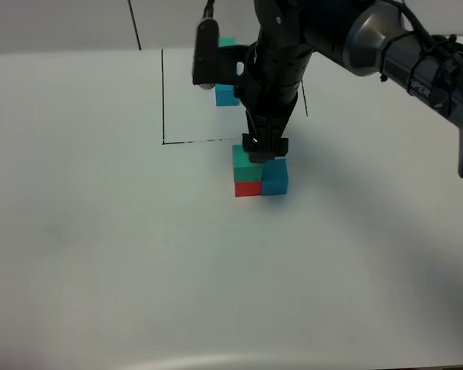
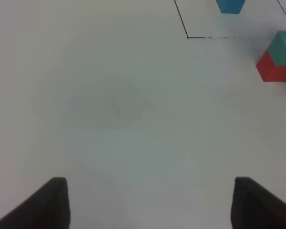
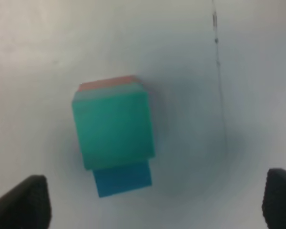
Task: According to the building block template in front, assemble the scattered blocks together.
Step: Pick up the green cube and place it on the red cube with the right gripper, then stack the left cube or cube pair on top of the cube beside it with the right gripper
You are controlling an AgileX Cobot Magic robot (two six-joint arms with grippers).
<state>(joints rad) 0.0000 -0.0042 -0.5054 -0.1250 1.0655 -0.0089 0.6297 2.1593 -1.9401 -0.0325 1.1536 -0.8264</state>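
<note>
White bare table point(image 1: 139, 293) fills the front of the high view, and no arm reaches into that part. The left gripper point(image 2: 150, 205) does not show in the high view. Its own wrist camera shows its two dark fingers point(image 2: 43, 205) spread wide over plain tabletop with nothing between them, and the cluster of cubes sits well off to one side. Farther in, near the table's middle, the three loose cubes stand joined. The red cube point(image 1: 247, 188) is on the table, the teal-green cube point(image 1: 244, 163) is stacked squarely on it, and the blue cube point(image 1: 275, 179) is on the table touching the red one's right side. Directly above the stack hangs the right gripper point(image 1: 265, 151), pointing straight down. Its tips are just over the seam between the teal-green and blue cubes. In its wrist view the fingers stand far apart at the frame's corners, gripping nothing, with the stack centred below. The right arm comes in from the upper right of the high view, its forearm sloping up and left to a wrist bent vertical. Behind it lies the drawn black outline point(image 1: 163, 100), and inside that is the template point(image 1: 227, 94), blue below and teal above, largely hidden by the wrist.
</note>
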